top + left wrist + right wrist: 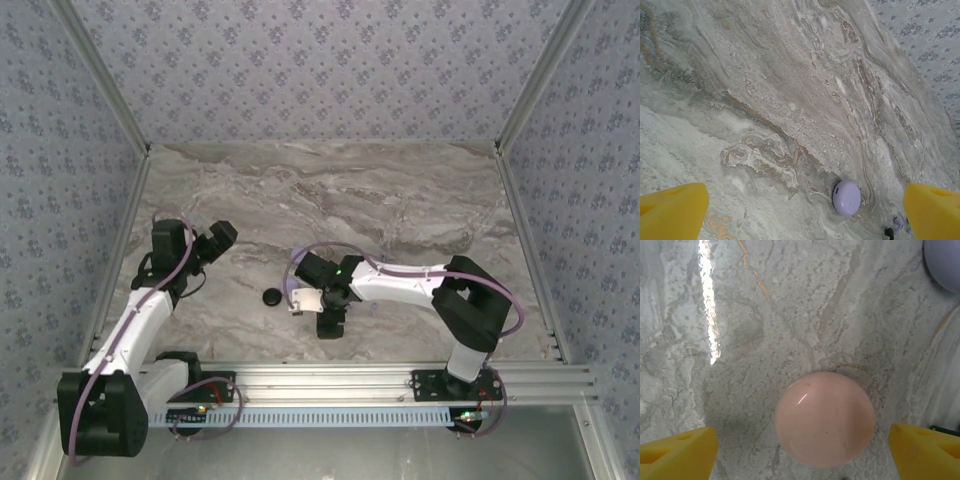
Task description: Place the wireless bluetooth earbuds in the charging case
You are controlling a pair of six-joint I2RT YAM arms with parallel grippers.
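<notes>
Plainly, the right tool stands released: its two yellow fingers are spread wide at the bottom corners of the right wrist view. A pink disc lies flat on the marbled counter between them. Bare counter shows on both sides of the disc, so neither finger touches it. Its top is smooth and rounded, with no seam or opening to be seen. In the upper corner of that view the rim of a lavender disc pokes in, well apart from the pink one.

The left tool is likewise released, with its yellow fingers far apart and nothing between them but counter. Ahead of it the lavender disc lies flat on the stone. Just beside that disc, toward the lower right of the left wrist view, sit two tiny things. One is a lavender bud and below it is a black bud, partly cut off by the picture's edge. Both are close to the yellow finger on that side, though whether they touch it cannot be told.

From above, a black disc rests on the counter between the two arms, near the right arm's wrist. The left arm is raised over the counter's left side, close to the patterned wall.
</notes>
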